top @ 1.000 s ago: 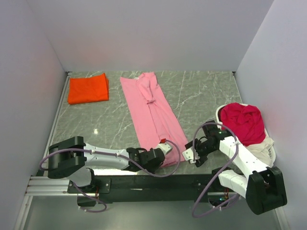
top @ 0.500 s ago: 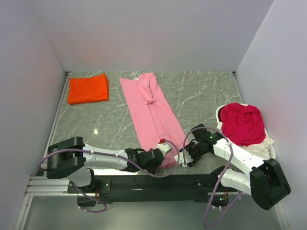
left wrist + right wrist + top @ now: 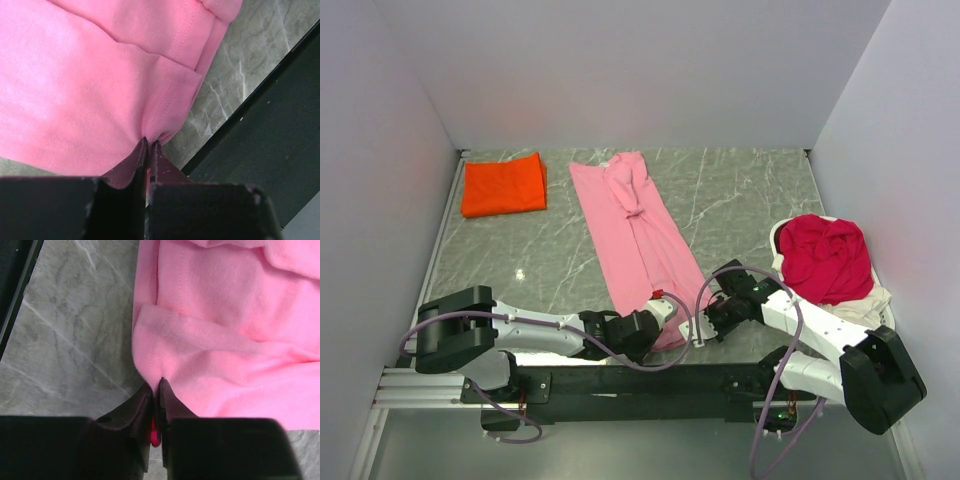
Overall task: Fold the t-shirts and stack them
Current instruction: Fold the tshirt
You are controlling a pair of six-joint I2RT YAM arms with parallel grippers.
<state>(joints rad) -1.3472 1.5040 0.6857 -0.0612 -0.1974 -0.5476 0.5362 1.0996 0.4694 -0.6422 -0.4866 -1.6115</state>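
A light pink t-shirt (image 3: pixel 635 230) lies as a long folded strip down the middle of the table. My left gripper (image 3: pixel 660 312) is shut on its near hem; in the left wrist view (image 3: pixel 149 142) the cloth (image 3: pixel 90 90) bunches between the closed jaws. My right gripper (image 3: pixel 708 322) is shut on the hem's other corner, and the right wrist view (image 3: pixel 156 382) shows pink cloth (image 3: pixel 225 340) pinched between the jaws. A bright orange-red t-shirt (image 3: pixel 503 185) lies folded square at the far left. A crimson t-shirt (image 3: pixel 828 255) sits crumpled on a cream one (image 3: pixel 872 308) at the right.
White walls close the table (image 3: pixel 740 200) on the left, back and right. A black rail (image 3: pixel 620 380) runs along the near edge, right in front of the pink hem. The crimson and cream heap lies close to my right arm.
My right gripper moved left to the pink t-shirt's near corner and closed on it. The left gripper stayed shut on the hem.
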